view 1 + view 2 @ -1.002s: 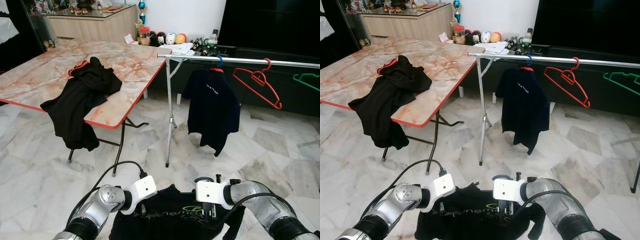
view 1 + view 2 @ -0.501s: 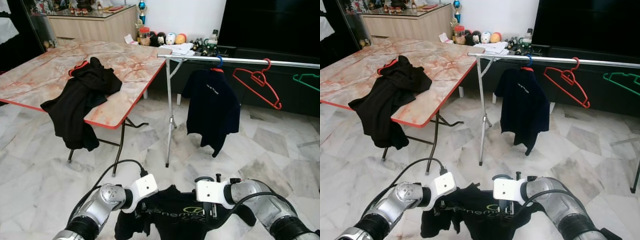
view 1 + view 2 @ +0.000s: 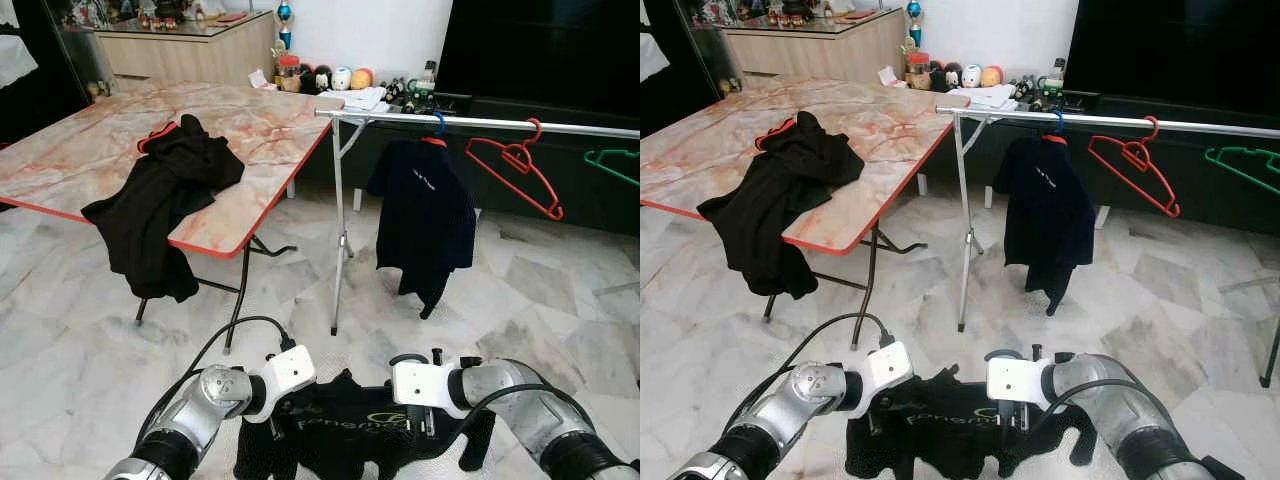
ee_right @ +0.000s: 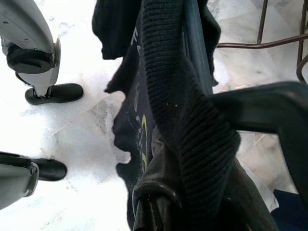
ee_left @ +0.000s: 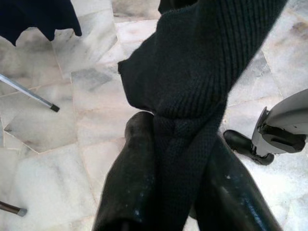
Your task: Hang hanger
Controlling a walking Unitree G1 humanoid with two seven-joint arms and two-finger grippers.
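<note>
Hanging between both grippers, the black shirt (image 3: 360, 435) is clamped in the left jaws and right jaws alike.

The right gripper (image 4: 192, 211) clamped a thick ribbed band of a black garment (image 4: 178, 96), its two black fingers (image 4: 154, 202) closed against the knit. A dark blue hanger (image 4: 260, 108) ran alongside the band, one arm passing through the cloth and another reaching out past it. Beyond the band the garment hung in folds, with yellow-green lettering (image 4: 143, 130) showing on one. Beneath the garment lay a pale marble floor (image 4: 86, 144), brightly lit. The robot's two black feet (image 4: 53, 94) stood on the floor beside the garment. On the garment's other side, thin dark metal legs (image 4: 262, 29) crossed the floor.
</note>
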